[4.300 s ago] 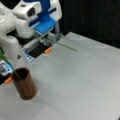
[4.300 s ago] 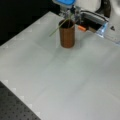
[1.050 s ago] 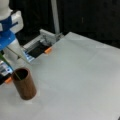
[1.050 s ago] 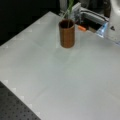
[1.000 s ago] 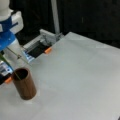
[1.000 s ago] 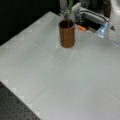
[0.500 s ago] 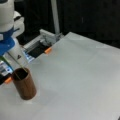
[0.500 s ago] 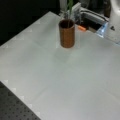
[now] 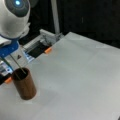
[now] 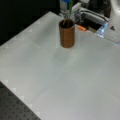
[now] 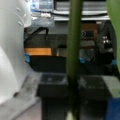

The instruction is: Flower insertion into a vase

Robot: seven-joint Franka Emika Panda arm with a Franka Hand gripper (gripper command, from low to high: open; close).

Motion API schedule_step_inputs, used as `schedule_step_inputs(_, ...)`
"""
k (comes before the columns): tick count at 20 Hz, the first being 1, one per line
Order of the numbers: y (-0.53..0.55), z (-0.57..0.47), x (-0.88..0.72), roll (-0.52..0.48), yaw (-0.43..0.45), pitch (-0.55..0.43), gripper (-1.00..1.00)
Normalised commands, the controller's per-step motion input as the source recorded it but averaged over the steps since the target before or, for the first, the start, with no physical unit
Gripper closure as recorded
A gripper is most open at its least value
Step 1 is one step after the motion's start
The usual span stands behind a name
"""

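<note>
The vase [image 9: 24, 85] stands upright on the white table [image 9: 82, 75], toward a front view's left and bottom; in a front view [image 10: 67, 33] it sits near the table's far edge, toward the top. It is a plain brown cylinder with a dark hollow.

The gripper [image 9: 11, 50] hangs directly above the vase, a little to its left in that view; only its blue lower part shows beneath the white arm body [image 9: 15, 17]. In a front view the gripper [image 10: 67, 3] is cut off at the top edge, again straight over the vase mouth.

A thin green flower stem [image 9: 17, 65] runs down from the gripper into the vase opening; its lower end lies inside the rim. In a front view the stem [image 10: 70, 11] is upright, entering the hollow. In the wrist view the stem [image 11: 74, 50] runs vertically between the dark fingers [image 11: 53, 100], which are clamped against it.

An orange tab [image 9: 48, 50] lies at the table's far edge, apart from the vase.
</note>
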Motion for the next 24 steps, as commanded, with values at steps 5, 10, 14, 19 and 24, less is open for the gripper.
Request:
schedule_step_inputs(5, -0.16, -0.10, 0.25, -0.194, -0.037, 0.442, 1.00)
schedule_step_inputs(10, -0.16, -0.13, 0.29, -0.161, -0.073, 0.234, 1.00)
schedule_step_inputs(14, -0.14, -0.37, 0.45, -0.109, -0.053, 0.085, 1.00)
schedule_step_inputs(19, -0.11, -0.37, 0.45, -0.078, -0.059, 0.075, 1.00)
schedule_step_inputs(24, -0.05, -0.22, 0.43, -0.061, -0.078, 0.076, 1.00)
